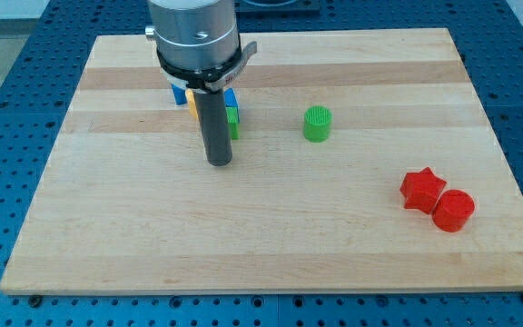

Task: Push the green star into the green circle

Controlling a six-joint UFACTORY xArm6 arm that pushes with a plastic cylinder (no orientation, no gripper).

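Pale wooden board, one, made of joined strips whose seams run from the view's left to its right; it lies on a blue perforated table. No brand, label or writing can be read anywhere.

Rod, one, dark, upright, hanging from my grey cylindrical arm end. My tip rests on bare wood. I have no jaws, so there is nothing to spread or press together, and the rod grips nothing.

Green circle, one, a short ribbed cylinder standing upright, toward the view's right of my tip and slightly above it, apart from it, alone on the wood.

Cluster of blocks, just behind my rod toward the view's top, mostly hidden by it:
- green block, one, just beside the rod on the view's right and above my tip; only an edge shows, so I cannot tell its shape, its long axis or which way it points, nor whether it touches the rod.
- blue pieces, at least two showing; shapes not clear.
- yellow piece, one, shape not clear.

Red star, one, far toward the view's right and below my tip.
Red cylinder, one, touching the star on its lower right.
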